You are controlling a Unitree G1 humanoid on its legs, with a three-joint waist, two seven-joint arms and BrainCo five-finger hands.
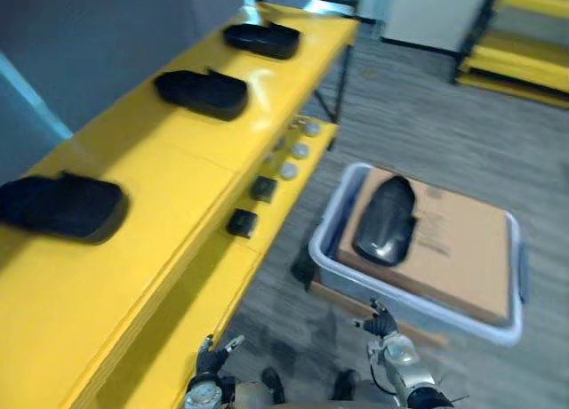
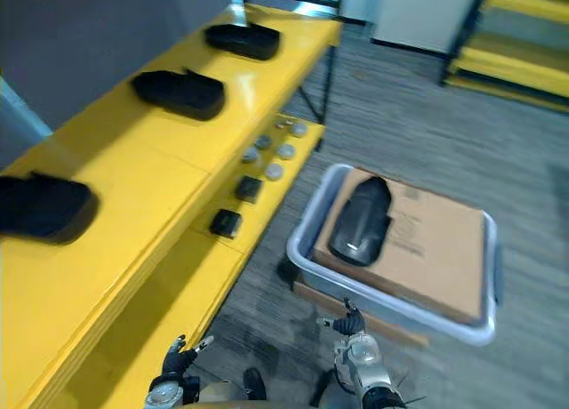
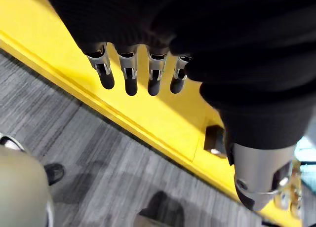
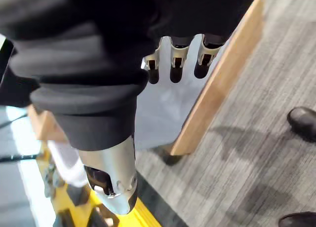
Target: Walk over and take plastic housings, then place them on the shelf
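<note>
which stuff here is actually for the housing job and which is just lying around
For the job:
- black housing lying on the cardboard in the grey bin
- yellow shelf, three housings already on top
- left hand and right hand, both open, empty

Lying about:
- small black boxes on the lower yellow ledge
- silver round parts beside them

Grey plank floor (image 1: 427, 107) w/ a white bin (image 1: 418, 304) on it, cardboard sheet (image 1: 462, 240) inside. Wood board (image 4: 217, 84) under the bin. Two small black blocks (image 1: 241, 222) + round silver bits (image 1: 289, 170) off to its left.
</note>
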